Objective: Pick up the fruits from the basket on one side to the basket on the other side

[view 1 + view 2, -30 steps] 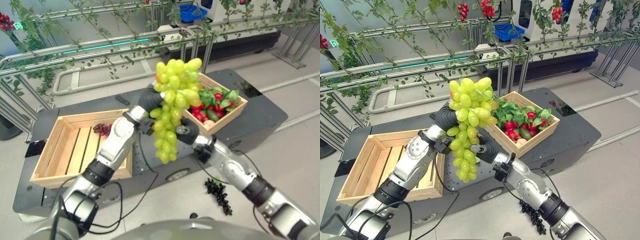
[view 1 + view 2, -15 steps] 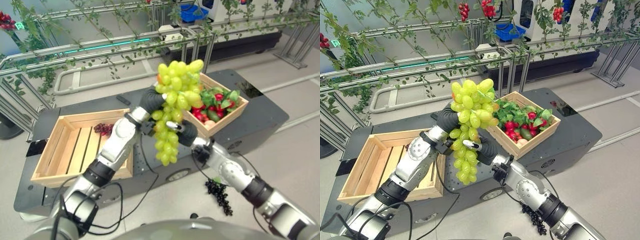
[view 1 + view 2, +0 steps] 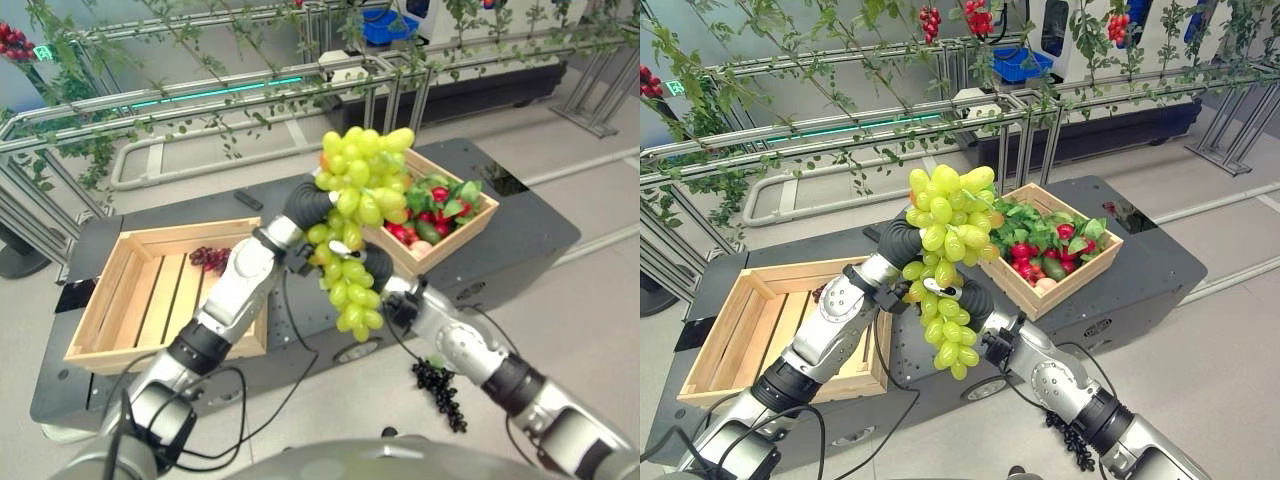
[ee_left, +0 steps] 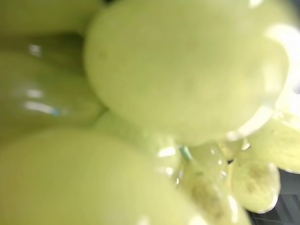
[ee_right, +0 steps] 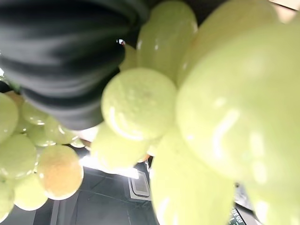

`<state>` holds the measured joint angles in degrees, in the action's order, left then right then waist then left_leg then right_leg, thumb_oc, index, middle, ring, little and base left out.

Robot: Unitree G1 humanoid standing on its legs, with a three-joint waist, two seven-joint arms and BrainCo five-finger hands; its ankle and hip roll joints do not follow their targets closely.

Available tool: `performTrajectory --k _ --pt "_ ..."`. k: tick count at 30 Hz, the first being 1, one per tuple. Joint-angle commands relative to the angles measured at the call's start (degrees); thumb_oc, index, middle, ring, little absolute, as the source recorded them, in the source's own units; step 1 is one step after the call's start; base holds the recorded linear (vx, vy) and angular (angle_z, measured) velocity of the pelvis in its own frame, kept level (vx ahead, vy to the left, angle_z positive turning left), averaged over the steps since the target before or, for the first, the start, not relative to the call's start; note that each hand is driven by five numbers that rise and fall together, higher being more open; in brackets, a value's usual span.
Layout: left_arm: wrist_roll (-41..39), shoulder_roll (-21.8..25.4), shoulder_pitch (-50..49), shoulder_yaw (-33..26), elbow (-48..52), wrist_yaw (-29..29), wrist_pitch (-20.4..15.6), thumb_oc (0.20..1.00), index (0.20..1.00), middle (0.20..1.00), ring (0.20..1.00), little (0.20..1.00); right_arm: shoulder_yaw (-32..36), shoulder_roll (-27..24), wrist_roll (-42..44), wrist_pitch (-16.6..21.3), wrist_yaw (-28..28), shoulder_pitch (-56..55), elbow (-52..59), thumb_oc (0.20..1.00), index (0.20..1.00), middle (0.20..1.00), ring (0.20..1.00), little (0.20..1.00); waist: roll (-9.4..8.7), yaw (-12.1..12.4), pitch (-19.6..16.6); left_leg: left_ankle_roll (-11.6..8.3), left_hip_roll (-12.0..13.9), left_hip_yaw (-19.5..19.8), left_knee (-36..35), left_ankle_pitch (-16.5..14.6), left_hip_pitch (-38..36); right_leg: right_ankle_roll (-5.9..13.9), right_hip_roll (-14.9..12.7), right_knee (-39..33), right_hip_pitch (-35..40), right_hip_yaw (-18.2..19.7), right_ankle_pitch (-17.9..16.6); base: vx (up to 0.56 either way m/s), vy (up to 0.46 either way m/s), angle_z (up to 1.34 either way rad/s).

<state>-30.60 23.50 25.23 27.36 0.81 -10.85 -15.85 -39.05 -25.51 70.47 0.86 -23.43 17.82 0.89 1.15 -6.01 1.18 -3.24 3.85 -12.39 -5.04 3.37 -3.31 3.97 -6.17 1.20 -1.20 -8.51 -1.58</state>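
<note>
A large bunch of green grapes [image 3: 360, 185] is held in the air between the two wooden baskets. My left hand [image 3: 303, 205] is pressed against the bunch's upper part from the left, and grapes [image 4: 178, 70] crowd close to its wrist camera. My right hand [image 3: 975, 298] sits at the bunch's lower middle, with a silver finger [image 3: 940, 292] curled across the grapes. The left basket [image 3: 100, 320] holds a small dark red grape bunch [image 3: 205, 257] at its far end. The right basket [image 3: 445, 250] is piled with red and green fruit and leaves.
Both baskets stand on a dark low platform [image 3: 530, 220]. A bunch of black grapes [image 3: 437, 385] lies on the floor in front of it, at the right. A metal railing with vines [image 3: 200, 90] runs behind.
The lower tail of the green bunch has swung from hanging straight down to down and right, below my right hand. Both hands have stayed on the bunch.
</note>
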Motion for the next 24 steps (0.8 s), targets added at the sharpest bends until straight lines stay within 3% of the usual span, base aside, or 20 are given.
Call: performTrajectory --k 1,2,3,4,10,24 --pt "-0.9 -4.1 10.1 4.5 -3.6 -0.1 -1.3 0.200 0.200 0.200 0.200 0.200 -6.9 9.6 0.6 -0.1 -4.1 10.9 5.7 0.200 0.200 0.200 0.200 0.200 -2.57 -0.2 1.5 1.55 -1.3 0.3 2.0 -5.0 -1.2 4.14 -2.8 5.3 -1.6 2.3 2.0 0.00 0.000 0.00" --pt "-0.9 -4.1 10.1 4.5 -3.6 -0.1 -1.3 0.278 0.278 0.278 0.278 0.278 -6.9 9.6 0.6 -0.1 -4.1 10.9 5.7 0.200 0.200 0.200 0.200 0.200 -2.57 -0.2 1.5 1.55 -1.3 0.3 2.0 -5.0 -1.2 4.14 -2.8 5.3 -1.6 2.3 2.0 0.00 0.000 0.00" --pt "-0.9 -4.1 10.0 4.5 -3.5 -0.1 -1.3 0.592 0.592 0.592 0.592 0.592 -6.9 9.6 0.5 -0.1 -4.2 11.0 5.7 0.200 0.200 0.200 0.200 0.200 -2.57 -0.2 1.5 1.57 -1.3 0.3 2.0 -5.0 -1.3 4.15 -2.8 5.3 -1.6 2.3 2.0 0.00 0.000 0.00" --pt "-1.0 -4.0 9.9 4.3 -3.7 0.1 -1.3 1.000 1.000 1.000 1.000 1.000 -6.9 9.5 0.4 0.0 -4.2 11.0 5.9 0.200 0.200 0.200 0.200 0.200 -2.55 -0.2 1.5 1.56 -1.3 0.3 2.0 -5.0 -1.2 4.16 -2.8 5.4 -1.6 2.3 1.9 0.00 0.000 0.00" --pt "-2.3 -2.4 9.1 3.9 -3.2 -1.0 -0.8 1.000 1.000 1.000 1.000 1.000 -5.5 8.9 0.4 0.5 -4.0 10.4 6.1 0.200 0.200 0.200 0.200 0.200 -2.44 -0.2 1.5 1.53 -1.2 0.3 2.1 -5.0 -1.3 4.12 -2.8 5.4 -1.5 2.2 2.0 0.00 0.000 0.00" --pt "2.5 6.8 2.4 0.3 -5.9 -3.6 0.0 1.000 1.000 1.000 1.000 1.000 -1.0 5.7 0.2 1.9 -4.9 8.2 9.3 0.200 0.200 0.200 0.200 0.200 -2.08 0.0 1.6 1.31 -1.0 0.1 2.4 -5.2 -1.5 4.09 -2.5 5.8 -1.6 2.4 2.4 0.00 0.000 0.00"
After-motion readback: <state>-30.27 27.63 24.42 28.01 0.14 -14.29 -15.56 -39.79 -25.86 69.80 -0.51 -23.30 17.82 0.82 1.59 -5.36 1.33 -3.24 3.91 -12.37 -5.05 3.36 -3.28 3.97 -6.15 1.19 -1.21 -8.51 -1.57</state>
